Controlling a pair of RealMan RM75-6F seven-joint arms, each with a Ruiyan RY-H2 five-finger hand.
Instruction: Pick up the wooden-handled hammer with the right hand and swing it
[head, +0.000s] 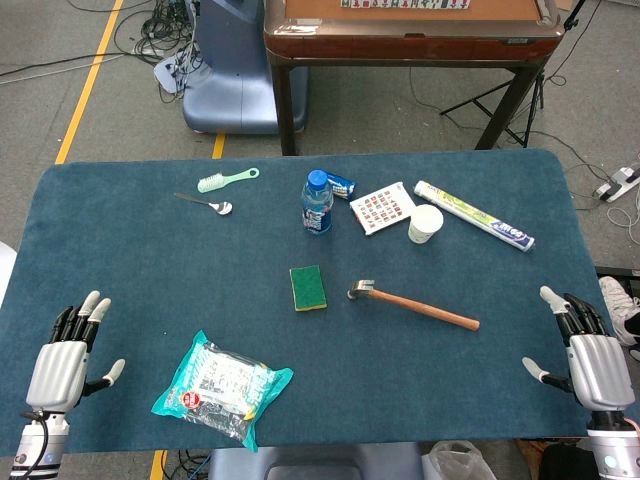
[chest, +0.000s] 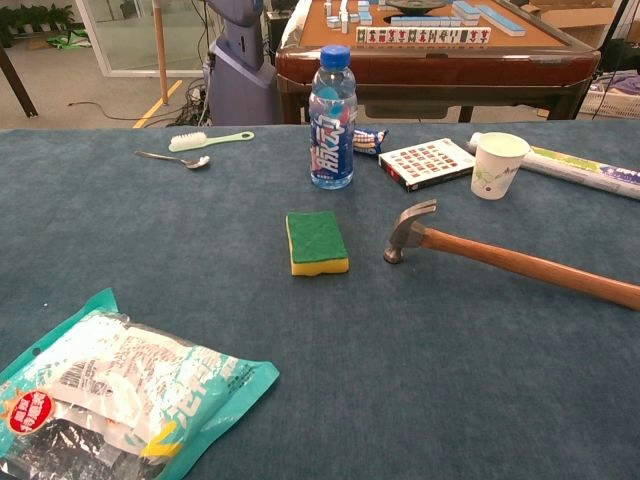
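The wooden-handled hammer (head: 412, 305) lies flat on the blue table cloth, right of centre, its metal head toward the middle and its handle running to the right. The chest view shows the hammer (chest: 510, 259) with its claw head resting on the cloth. My right hand (head: 590, 357) hovers over the table's near right corner, fingers apart, holding nothing, well to the right of the handle's end. At the near left corner, my left hand (head: 65, 362) hovers open and empty. Neither hand shows in the chest view.
A green-and-yellow sponge (head: 308, 287) lies just left of the hammer head. Behind stand a water bottle (head: 317, 203), a paper cup (head: 425, 223), a card box (head: 383, 208) and a long wrapped roll (head: 474, 215). A spoon (head: 207, 204), brush (head: 227, 180) and snack bag (head: 222, 387) lie to the left.
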